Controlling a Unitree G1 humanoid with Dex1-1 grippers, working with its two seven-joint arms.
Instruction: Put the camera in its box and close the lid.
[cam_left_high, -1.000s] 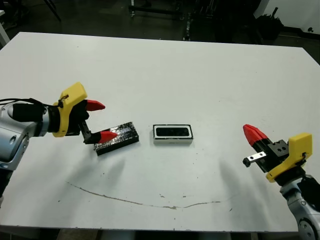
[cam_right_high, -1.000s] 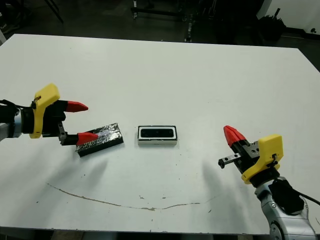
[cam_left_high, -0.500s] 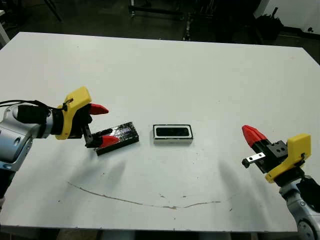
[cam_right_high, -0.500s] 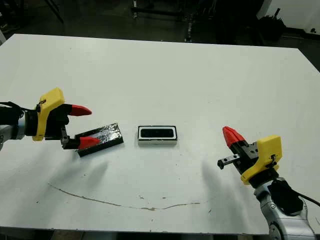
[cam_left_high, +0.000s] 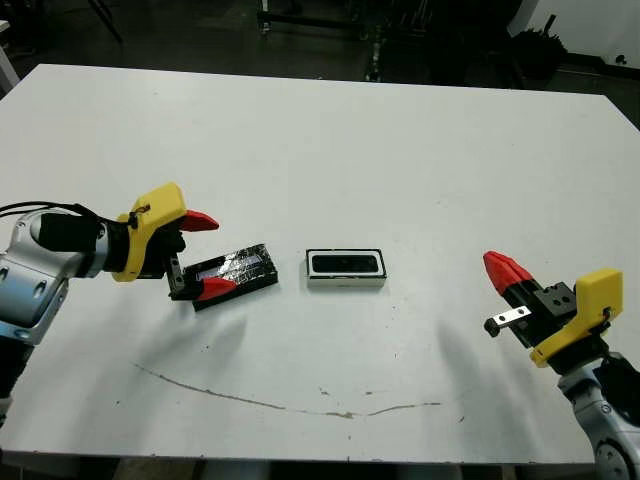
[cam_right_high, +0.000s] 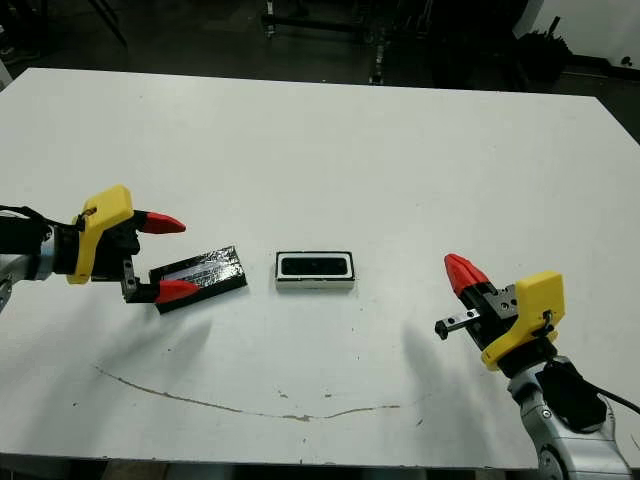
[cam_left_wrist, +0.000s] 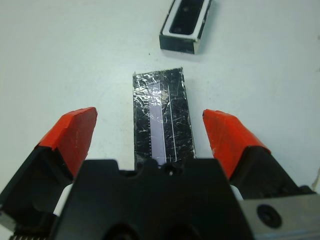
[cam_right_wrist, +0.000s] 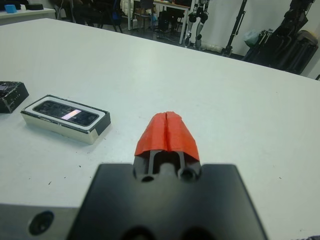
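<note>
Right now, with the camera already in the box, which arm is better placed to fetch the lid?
The left. Its open gripper straddles the lid, fingers on either side. The right gripper is shut and sits apart, on the far side of the box.

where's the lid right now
The lid lies flat on the table's left half, just left of the box, with the open left gripper straddling its near end.
</note>
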